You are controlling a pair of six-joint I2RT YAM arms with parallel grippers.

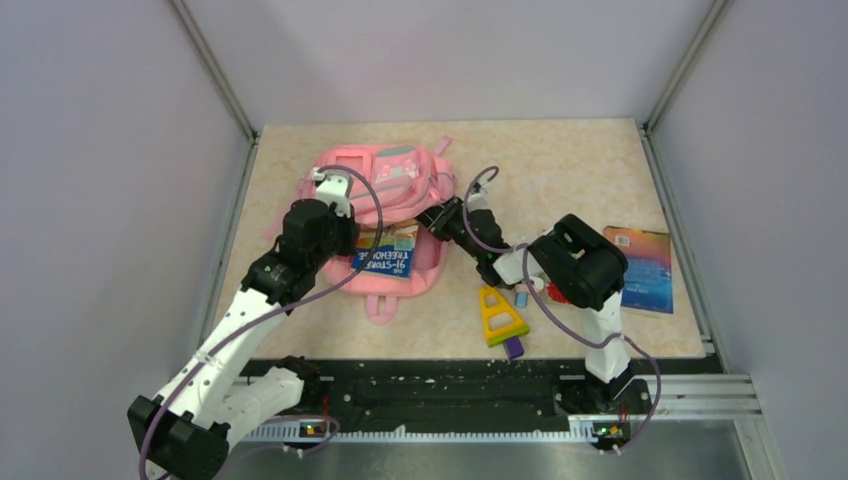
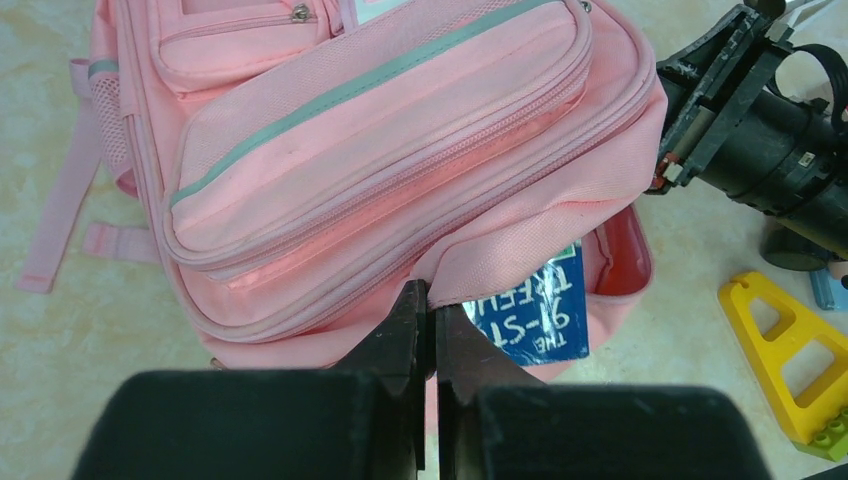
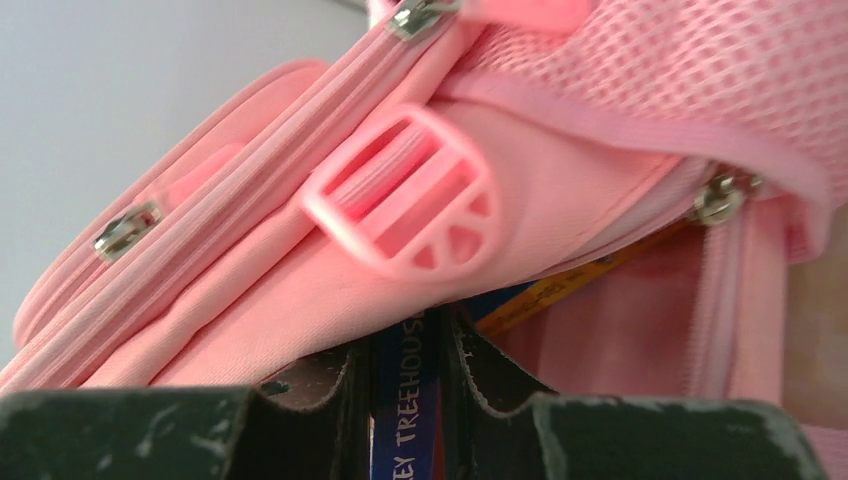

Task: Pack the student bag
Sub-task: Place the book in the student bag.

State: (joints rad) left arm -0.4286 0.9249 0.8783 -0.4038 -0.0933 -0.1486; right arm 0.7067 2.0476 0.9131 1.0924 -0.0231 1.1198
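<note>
1. Loading the blue Treehouse book point(image 1: 387, 255) into the student bag point(image 1: 400, 170) looked to be the step in hand; the pink backpack lay front pockets up toward the far left of the table point(image 1: 580, 170), its main opening facing the arms.
2. The left gripper point(image 2: 432, 298) had its jaws pressed together on the fabric rim of that opening, pinching the flap and holding it up off the lower panel; the mouth gaped just to the right of the pinch.
3. The right gripper point(image 3: 408, 335) was clamped on the book's spine, the narrow gap between its fingers filled by the blue cover; the book sat partly under the raised flap, its near end poking out of the mouth.
4. The next move, as I judged it, called for pushing the book deeper along the bag's floor while the left arm held the flap high; letting go would suit only once most of the cover was inside; the pink strap buckle point(image 3: 400, 195) hung just above the right fingers and might snag.
5. A yellow triangular toy point(image 1: 500, 318), a purple block point(image 1: 513, 347) and a second book point(image 1: 645, 268) lay on the table outside the bag; packing therefore seemed well short of done.
</note>
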